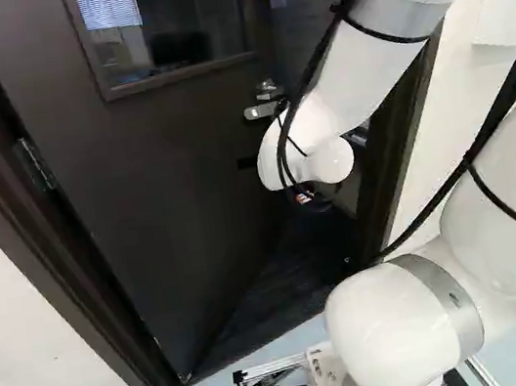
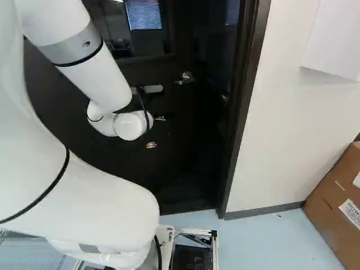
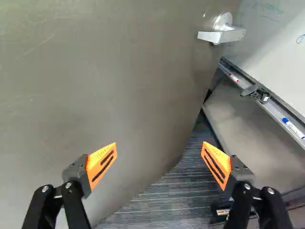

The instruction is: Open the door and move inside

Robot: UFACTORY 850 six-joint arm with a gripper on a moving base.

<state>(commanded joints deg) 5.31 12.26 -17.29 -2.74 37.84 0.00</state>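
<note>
- And the claw (image 3: 159,164) is released, spread wide, nothing in its grasp!
- Dead ahead, the door (image 3: 109,86), ajar and leaning away; one side of the claw faces its panel, the other the opening over the carpet (image 3: 171,202).
- Here's the key: the free edge runs upright ahead, between the two sides, so a push looks best kept hinge-side of it.
- Farther up that edge, the handle (image 3: 226,34), beyond the claw; no grip seems needed.
- Past the edge, a whiteboard (image 3: 281,47).
- Base (image 2: 215,247) this side of the frame (image 2: 243,112): wider first, then roll!
</note>
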